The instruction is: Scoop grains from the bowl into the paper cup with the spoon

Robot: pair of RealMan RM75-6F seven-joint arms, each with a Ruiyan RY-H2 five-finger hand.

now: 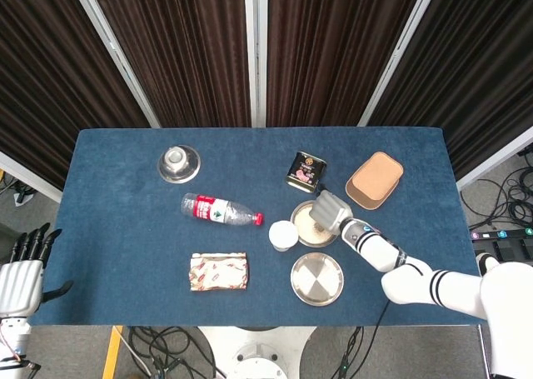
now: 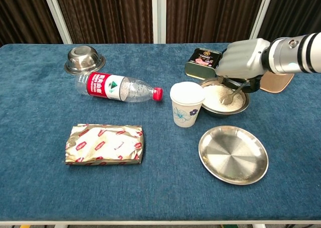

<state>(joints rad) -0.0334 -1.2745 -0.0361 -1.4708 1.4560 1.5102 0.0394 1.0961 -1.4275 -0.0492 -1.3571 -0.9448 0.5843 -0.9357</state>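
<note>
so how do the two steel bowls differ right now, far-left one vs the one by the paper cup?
The small steel bowl sits upside down at the far left, alone and untouched. The grain bowl is upright, wider, and filled with pale grains. The right hand hovers over the grain bowl, holding the spoon with its tip in the grains; the paper cup stands beside it. Both are shiny round metal.

The white paper cup with a flower print (image 2: 186, 104) stands just left of the round steel bowl of pale grains (image 2: 224, 98), touching or nearly touching it. The metal spoon (image 2: 230, 95) lies in the bowl, under the right hand (image 2: 242, 58). A flat round steel plate (image 2: 233, 154) lies in front of the bowl; a dark square tin (image 2: 202, 61) stands behind it
</note>
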